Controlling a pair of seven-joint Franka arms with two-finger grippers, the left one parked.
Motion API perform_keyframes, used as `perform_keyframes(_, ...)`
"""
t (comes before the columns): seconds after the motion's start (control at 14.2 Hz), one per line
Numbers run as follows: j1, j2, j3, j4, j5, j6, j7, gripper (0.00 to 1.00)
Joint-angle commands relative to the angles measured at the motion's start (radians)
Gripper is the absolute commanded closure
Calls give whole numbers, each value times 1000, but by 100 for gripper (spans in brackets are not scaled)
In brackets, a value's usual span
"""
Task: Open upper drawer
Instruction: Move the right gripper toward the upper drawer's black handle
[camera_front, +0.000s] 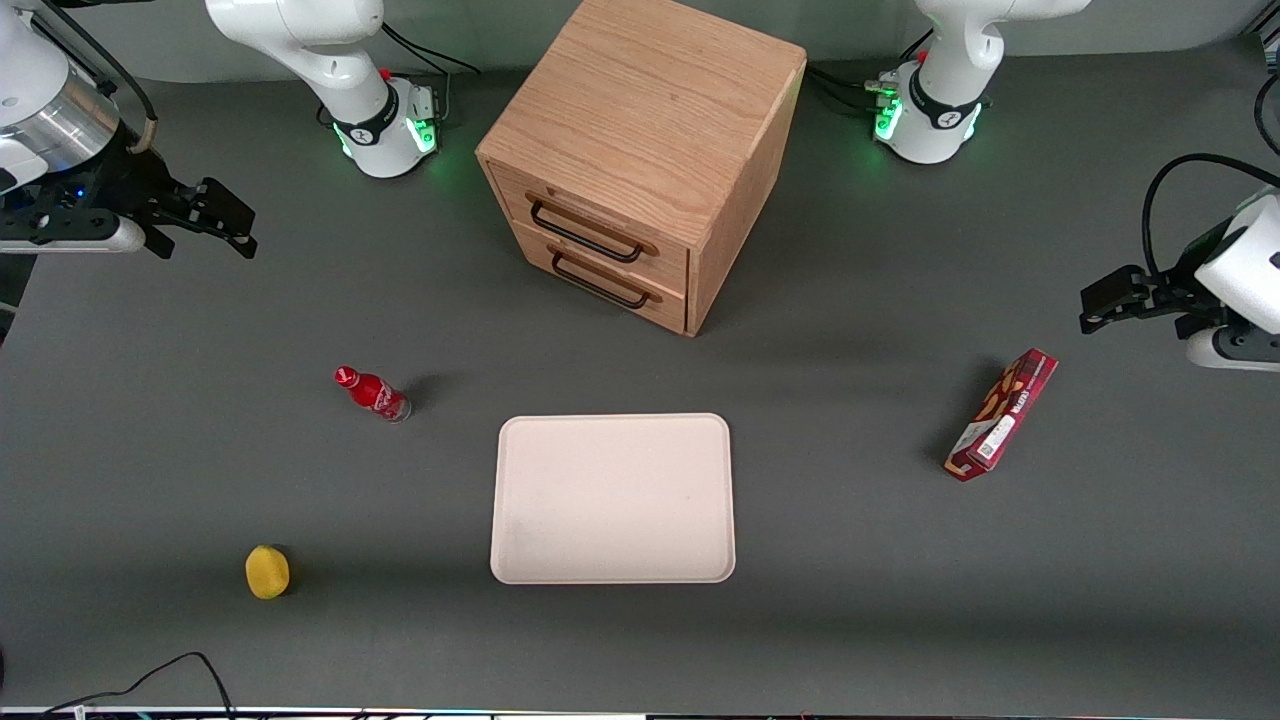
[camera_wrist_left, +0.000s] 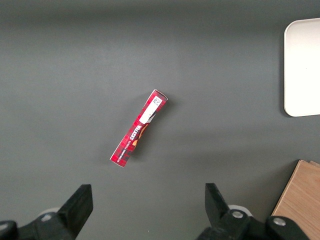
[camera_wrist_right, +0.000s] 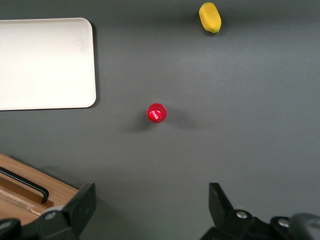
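Gripper: the right arm's gripper (camera_front: 235, 225) hung above the bare table at the working arm's end, well apart from the cabinet, holding nothing
Fingers: the two black fingers (camera_wrist_right: 80, 205) stood wide apart with only grey table between them
Cabinet: a box-shaped light oak cabinet (camera_front: 650, 120) stood on the table between the two arm bases, its front turned toward the front camera and slightly toward the working arm's end
Upper drawer: the upper drawer (camera_front: 590, 222) sat closed, flush with the cabinet front, directly above the lower one
Upper handle: a thin black wire handle (camera_front: 583, 238) ran across the upper drawer's face, untouched
Lower drawer: the lower drawer (camera_front: 600, 285) was closed too, with a matching black handle
Tray: a pale rectangular tray (camera_front: 612, 497) with rounded corners lay flat in front of the cabinet, nearer the front camera, with nothing on it
Bottle: a small red bottle (camera_front: 372, 393) stood between the tray and the working arm's end, near the tray but apart from it; the right wrist camera looked straight down on its red cap (camera_wrist_right: 156, 113)
Yellow item: a small yellow lemon-like item (camera_front: 267, 571) lay nearer the front camera than the bottle, well apart from it
Red box: a long red snack box (camera_front: 1002, 414) lay toward the parked arm's end of the table, well apart from the tray
Table: a dark grey table (camera_front: 860, 620) carried everything
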Motion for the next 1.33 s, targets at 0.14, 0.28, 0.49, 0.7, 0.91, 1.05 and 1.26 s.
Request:
perform_keyframes(0.14, 4, 24, -28, 47, 16, -50, -21, 0)
perform_keyframes(0.28, 4, 40, -29, 62, 18, -52, -21, 0)
perform_keyframes(0.49, 33, 40, -13, 87, 18, -84, -22, 0)
perform_keyframes(0.7, 47, 54, 78, 142, 114, -150, -22, 0)
perform_keyframes(0.91, 50, 69, 182, 154, 194, -151, -25, 0)
perform_keyframes(1.05, 48, 103, 301, 176, 222, -142, -62, 0)
perform_keyframes(1.26, 48, 162, 363, 177, 319, -127, -334, 0)
